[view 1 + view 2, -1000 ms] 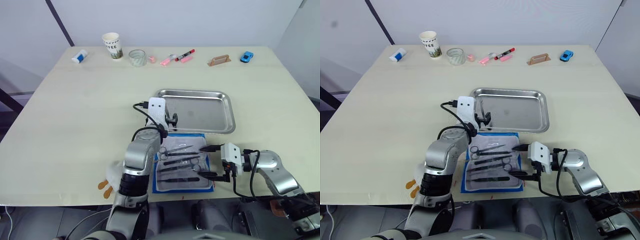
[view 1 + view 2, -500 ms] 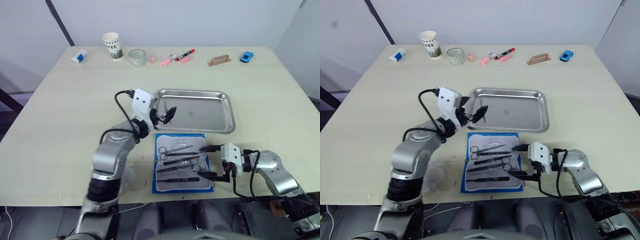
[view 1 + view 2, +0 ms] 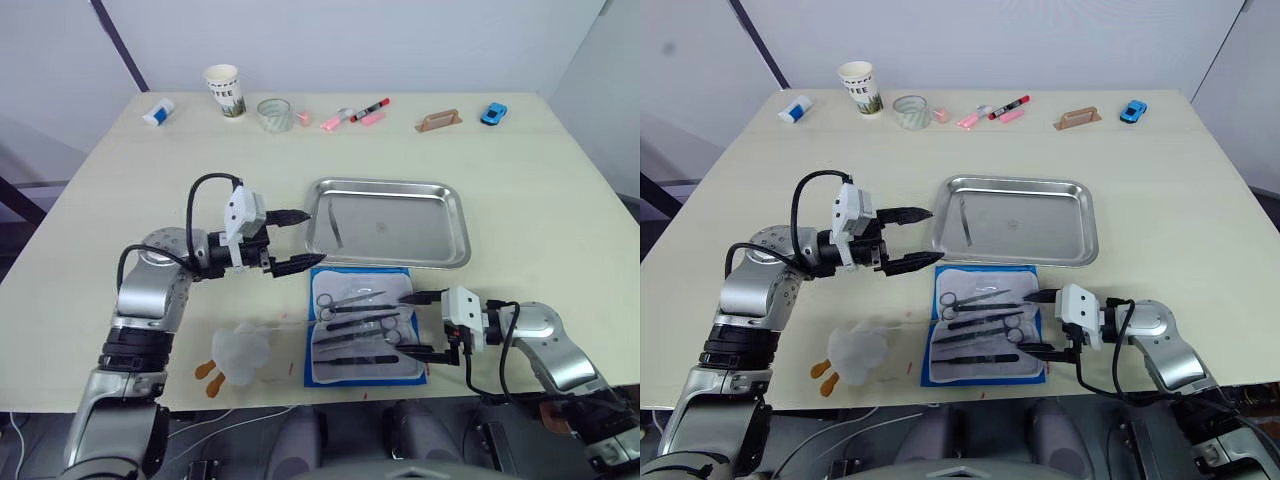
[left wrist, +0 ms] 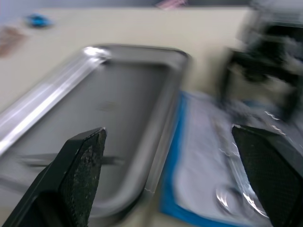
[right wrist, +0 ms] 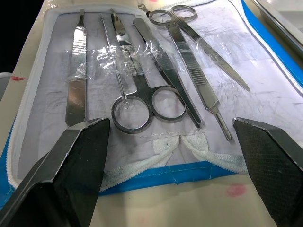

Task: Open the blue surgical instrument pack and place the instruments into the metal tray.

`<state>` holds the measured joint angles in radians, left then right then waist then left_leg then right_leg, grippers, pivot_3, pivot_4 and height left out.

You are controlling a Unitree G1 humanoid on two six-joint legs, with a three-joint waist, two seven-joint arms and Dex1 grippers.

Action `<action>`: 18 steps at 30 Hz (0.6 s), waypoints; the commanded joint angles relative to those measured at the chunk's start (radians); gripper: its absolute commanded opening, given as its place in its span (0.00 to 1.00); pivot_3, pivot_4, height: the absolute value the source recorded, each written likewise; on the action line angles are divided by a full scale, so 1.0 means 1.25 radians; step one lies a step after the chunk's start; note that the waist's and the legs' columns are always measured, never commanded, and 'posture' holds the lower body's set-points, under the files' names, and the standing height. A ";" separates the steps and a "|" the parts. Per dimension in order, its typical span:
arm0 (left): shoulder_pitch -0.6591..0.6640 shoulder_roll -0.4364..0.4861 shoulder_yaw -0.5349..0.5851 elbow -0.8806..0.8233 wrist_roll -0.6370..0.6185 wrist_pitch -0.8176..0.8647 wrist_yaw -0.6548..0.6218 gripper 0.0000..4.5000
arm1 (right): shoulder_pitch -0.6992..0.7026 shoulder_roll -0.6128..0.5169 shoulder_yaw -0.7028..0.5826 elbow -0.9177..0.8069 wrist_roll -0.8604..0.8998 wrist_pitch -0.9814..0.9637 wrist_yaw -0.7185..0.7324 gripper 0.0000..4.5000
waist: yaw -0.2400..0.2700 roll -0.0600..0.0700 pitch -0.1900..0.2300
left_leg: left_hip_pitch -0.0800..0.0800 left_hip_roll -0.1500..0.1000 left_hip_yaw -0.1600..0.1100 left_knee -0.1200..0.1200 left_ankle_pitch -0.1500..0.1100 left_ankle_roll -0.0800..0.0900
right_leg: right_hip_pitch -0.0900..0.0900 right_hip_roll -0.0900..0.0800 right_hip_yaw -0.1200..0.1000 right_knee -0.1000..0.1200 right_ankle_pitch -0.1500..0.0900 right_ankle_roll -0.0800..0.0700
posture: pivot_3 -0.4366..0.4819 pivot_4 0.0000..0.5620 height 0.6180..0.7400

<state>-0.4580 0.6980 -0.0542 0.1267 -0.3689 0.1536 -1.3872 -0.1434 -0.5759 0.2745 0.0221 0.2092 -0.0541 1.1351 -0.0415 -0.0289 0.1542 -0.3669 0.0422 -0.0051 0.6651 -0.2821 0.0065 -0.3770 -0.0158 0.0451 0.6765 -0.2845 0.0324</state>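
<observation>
2 grippers sit over the near half of the table (image 3: pixel 120 190), both with fingers spread wide and nothing between them. Nearest, the right gripper (image 3: pixel 424 323) hovers at the right edge of the blue surgical instrument pack (image 3: pixel 362 323), which lies opened flat with its whitish lining up, just in front of the metal tray (image 3: pixel 392 220). The instruments (image 5: pixel 151 90) lie in a row on that lining: scissors with ring handles, tweezers and slim forceps, partly under a crumpled clear film. Left of the pack, near the table's front edge, lies a fluffy white plush (image 3: pixel 240 350) with orange feet. The left gripper (image 3: pixel 288 241) points toward the tray's left rim, its tips just short of the tray and of the pack's far left corner. 1 thin instrument (image 3: pixel 337 226) lies inside the tray near its left end. Along the far edge stand a paper cup (image 3: pixel 224 90), a clear glass (image 3: pixel 274 114), pink and red markers (image 3: pixel 355 114) and a small blue toy car (image 3: pixel 492 113).
</observation>
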 commanded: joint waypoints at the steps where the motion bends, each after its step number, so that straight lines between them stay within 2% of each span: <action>1: -0.009 0.009 -0.029 0.011 0.015 -0.052 -0.063 0.99 | 0.033 -0.007 0.041 0.050 -0.070 0.030 -0.025 1.00 | 0.000 0.000 0.000 | 0.000 0.000 0.000 0.000 0.000 0.000 | 0.000 0.000 0.000 0.000 0.000 0.000 | 0.48 0.27 1.00; 7: -0.006 -0.012 -0.070 0.027 0.043 -0.105 -0.080 0.99 | 0.037 -0.006 0.040 0.047 -0.064 0.029 -0.027 1.00 | 0.000 0.000 0.000 | 0.000 0.000 0.000 0.000 0.000 0.000 | 0.000 0.000 0.000 0.000 0.000 0.000 | 0.48 0.27 1.00; 18: -0.017 -0.019 -0.088 0.061 0.070 -0.139 -0.077 0.99 | 0.041 0.024 0.027 0.087 -0.022 0.002 0.001 1.00 | 0.000 0.000 0.000 | 0.000 0.001 0.000 0.000 0.000 0.000 | 0.000 0.001 0.000 0.000 0.000 0.000 | 0.48 0.27 1.00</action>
<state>-0.4618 0.6714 -0.1680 0.2125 -0.2778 -0.0050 -1.4800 -0.1251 -0.5469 0.2593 0.0523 0.2348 -0.0774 1.1339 -0.0418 -0.0288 0.1545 -0.3670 0.0434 -0.0053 0.6650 -0.2822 0.0066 -0.3773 -0.0144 0.0451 0.6768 -0.2851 0.0321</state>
